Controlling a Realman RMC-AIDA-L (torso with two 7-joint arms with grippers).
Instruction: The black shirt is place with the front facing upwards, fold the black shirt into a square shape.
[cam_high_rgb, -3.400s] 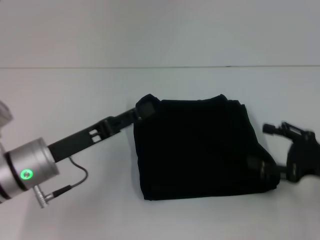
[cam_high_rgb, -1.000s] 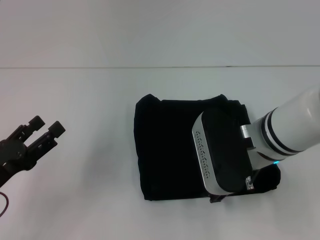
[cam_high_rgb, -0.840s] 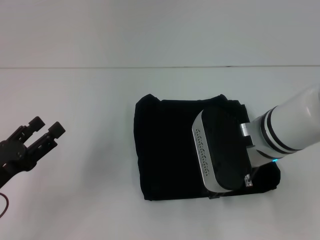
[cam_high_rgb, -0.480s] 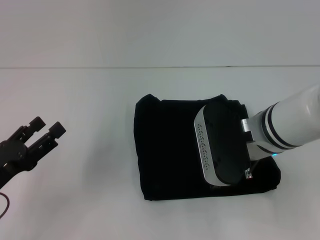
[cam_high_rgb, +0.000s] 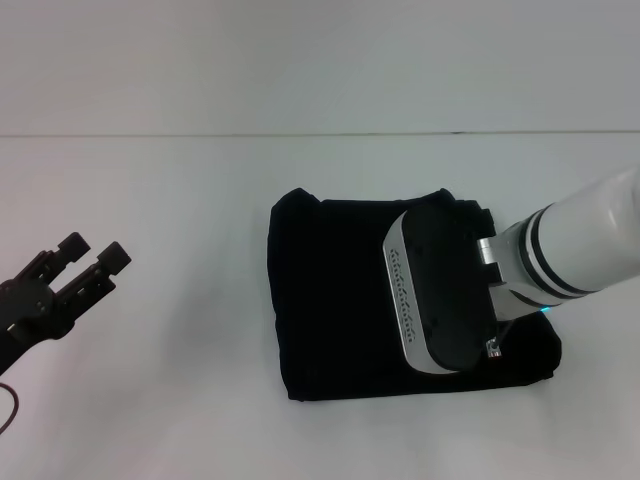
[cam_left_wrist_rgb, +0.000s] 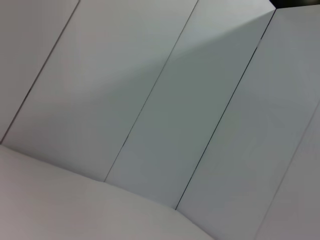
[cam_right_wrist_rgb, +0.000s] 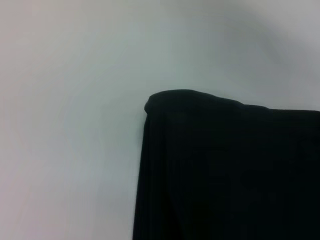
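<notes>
The black shirt (cam_high_rgb: 330, 300) lies folded into a rough square on the white table (cam_high_rgb: 180, 190), right of centre in the head view. No lettering shows on it. My right gripper (cam_high_rgb: 440, 290) hangs over the shirt's right half, and its black, silver-rimmed body hides the cloth beneath. In the right wrist view one rounded corner of the shirt (cam_right_wrist_rgb: 230, 170) lies flat on the table. My left gripper (cam_high_rgb: 92, 252) stands open and empty at the far left, well away from the shirt.
The left wrist view shows only pale wall panels (cam_left_wrist_rgb: 165, 100). A wall seam (cam_high_rgb: 320, 133) runs along the back of the table. Bare white tabletop surrounds the shirt on the left and front.
The left gripper left the shirt's far left corner and drew back to the left edge. The right arm swung from the shirt's near right corner to over its right half, drifting slightly farther back.
</notes>
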